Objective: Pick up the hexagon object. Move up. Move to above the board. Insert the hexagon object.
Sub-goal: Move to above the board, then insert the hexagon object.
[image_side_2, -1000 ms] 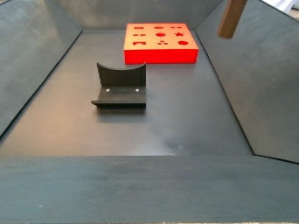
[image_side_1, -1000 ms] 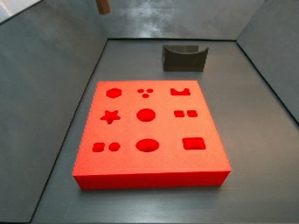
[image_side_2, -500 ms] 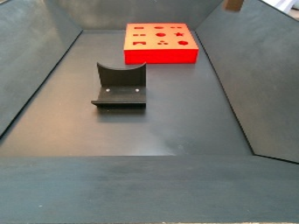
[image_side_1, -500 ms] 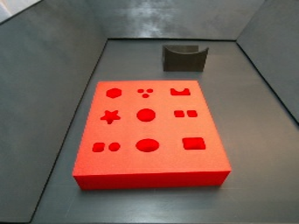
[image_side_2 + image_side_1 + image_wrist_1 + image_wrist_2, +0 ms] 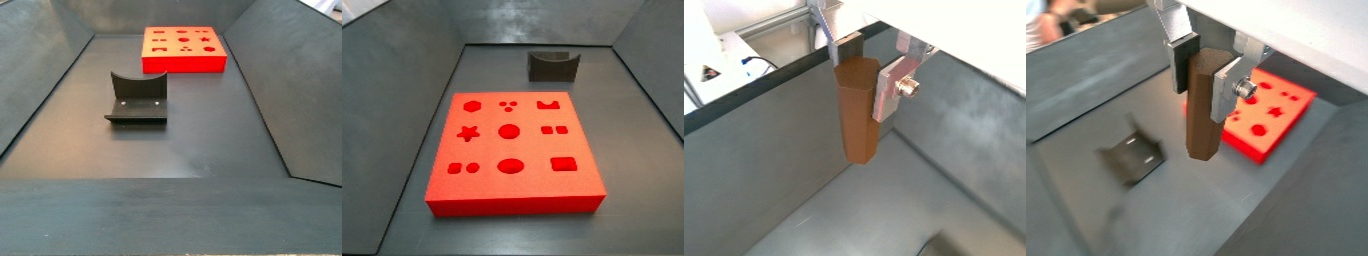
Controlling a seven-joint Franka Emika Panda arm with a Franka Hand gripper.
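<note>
Fingers (image 5: 895,85) pinching the hexagon object (image 5: 855,110) upright — high above the board (image 5: 1269,118), gripper (image 5: 1207,66) outside both side views

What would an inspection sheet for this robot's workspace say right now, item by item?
Surface: dark grey floor, bare apart from the items below.
Job's things: the hexagon object, a brown peg, hangs upright in the end effector, high above the floor; the board lies flat, its holes unfilled.
Clutter: the fixture stands apart from the board.
End effector: shut on the peg in both wrist views; out of both side views.
Cables: a dark cable outside the enclosure in a wrist view.
Surroundings: grey walls around the floor.
</note>
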